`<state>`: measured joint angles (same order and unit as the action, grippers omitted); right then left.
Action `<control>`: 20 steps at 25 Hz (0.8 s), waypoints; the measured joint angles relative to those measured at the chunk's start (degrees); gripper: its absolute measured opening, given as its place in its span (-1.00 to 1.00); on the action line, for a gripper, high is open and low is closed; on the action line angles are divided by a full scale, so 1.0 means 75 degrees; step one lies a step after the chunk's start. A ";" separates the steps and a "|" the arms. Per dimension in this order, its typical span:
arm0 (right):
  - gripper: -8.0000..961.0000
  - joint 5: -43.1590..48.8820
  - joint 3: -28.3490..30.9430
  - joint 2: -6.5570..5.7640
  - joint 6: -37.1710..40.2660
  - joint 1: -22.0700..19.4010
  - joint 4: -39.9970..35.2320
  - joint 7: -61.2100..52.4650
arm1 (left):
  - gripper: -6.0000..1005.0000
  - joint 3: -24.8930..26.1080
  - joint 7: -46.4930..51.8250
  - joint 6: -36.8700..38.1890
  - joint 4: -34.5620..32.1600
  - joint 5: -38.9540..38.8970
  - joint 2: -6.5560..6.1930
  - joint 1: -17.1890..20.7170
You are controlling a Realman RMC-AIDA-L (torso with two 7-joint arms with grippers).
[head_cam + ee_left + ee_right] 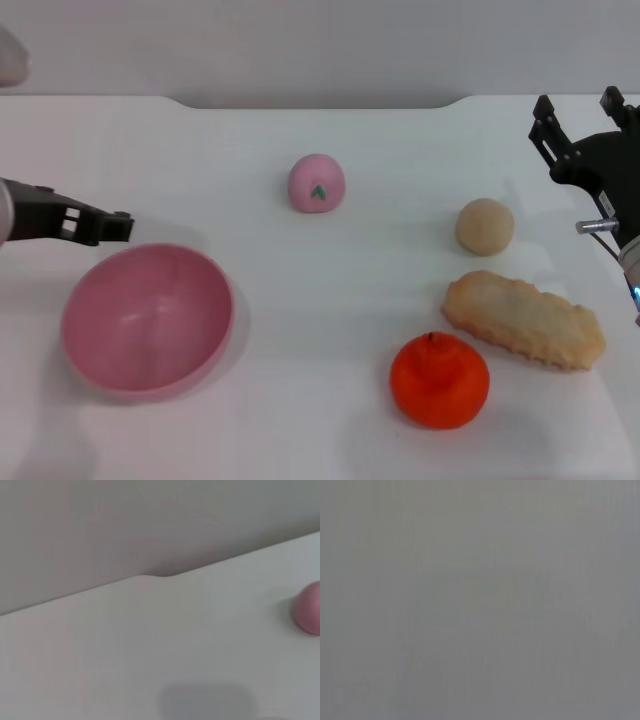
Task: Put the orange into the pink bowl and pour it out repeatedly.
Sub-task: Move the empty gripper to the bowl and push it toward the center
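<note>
Pink bowl (148, 320) empty, at 9 o'clock on the table (300, 300).
Orange (439, 380) lies at 5 o'clock, well apart. Left gripper (120, 228) near bowl rim, closure indeterminable; right gripper (577, 108) at 2 o'clock, fingers spread.

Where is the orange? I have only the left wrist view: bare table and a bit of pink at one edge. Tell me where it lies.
Observer: The orange lies on the table, front right, nearest a flat beige crusted piece.
Operator: Say what that pink thing is.
Observer: It is the small pink ball with a green mark, mid-table toward the back. The pink bowl sits front left, upright and empty.
Operator: Report the grippers.
Observer: The left gripper is just behind the bowl's rim. The right gripper is open at the far right, holding nothing.
</note>
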<state>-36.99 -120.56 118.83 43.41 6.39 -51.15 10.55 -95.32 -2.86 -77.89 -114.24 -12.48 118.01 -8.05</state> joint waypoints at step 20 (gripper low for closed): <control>0.58 -0.0001 0.0000 0.0012 0.0001 -0.0063 0.0027 -0.0001 | 0.67 -0.0149 0.0042 -0.0011 0.1455 0.0010 -0.0008 -0.0267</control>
<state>-37.00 -120.57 118.92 43.42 5.91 -50.95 10.54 -96.43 -2.54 -77.98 -103.32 -12.41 117.95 -10.06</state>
